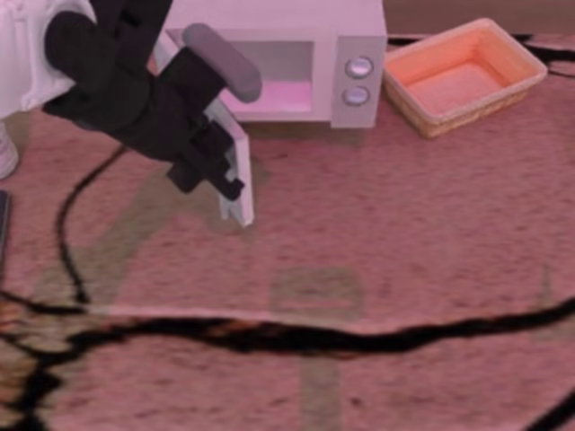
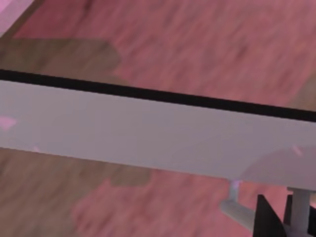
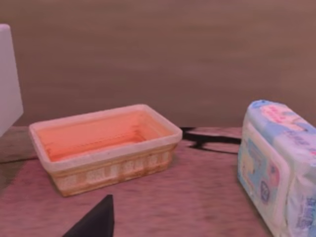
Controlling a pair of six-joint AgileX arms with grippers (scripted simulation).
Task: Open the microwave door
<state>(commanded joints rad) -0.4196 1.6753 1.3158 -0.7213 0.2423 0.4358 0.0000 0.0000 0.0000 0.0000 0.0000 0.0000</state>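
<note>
Top view. Microwave (image 1: pixel 296 63) — white, boxy, at the back of the counter (image 1: pixel 404 260), left of centre; two round silver knobs (image 1: pixel 358 81) on the right of its front, pale cavity exposed. Microwave door (image 1: pixel 239 171) — swung out on its left-hand hinge, standing edge-on and reaching forward toward the near side of the counter. Left gripper (image 1: pixel 220 175) — black, at the door's outer part, touching it; the grey bar above the door is part of the arm's wrist. Whether the jaws pinch the door or lie against it cannot be told here. Wicker basket (image 1: pixel 463 76) — tan, orange-lit inside, just right of the microwave, tilted to the counter edge. Counter surface reddish with dark crack-like lines. The right arm does not appear in this view.

Left wrist view. Microwave door (image 2: pixel 158 131) — one long pale panel edge with a thin black line along it, crossing the whole view close up; reddish counter (image 2: pixel 197 44) beyond. Part of a dark finger and pale fittings show at one corner; jaw state cannot be told.

Right wrist view. Wicker basket (image 3: pixel 106 145) — empty, on the counter (image 3: pixel 187 197). Corner of the microwave (image 3: pixel 9 79). A blue-and-white soft packet (image 3: pixel 276 163) stands near the basket, apart from it. One dark fingertip (image 3: pixel 96 219) only; jaws cannot be judged.
</note>
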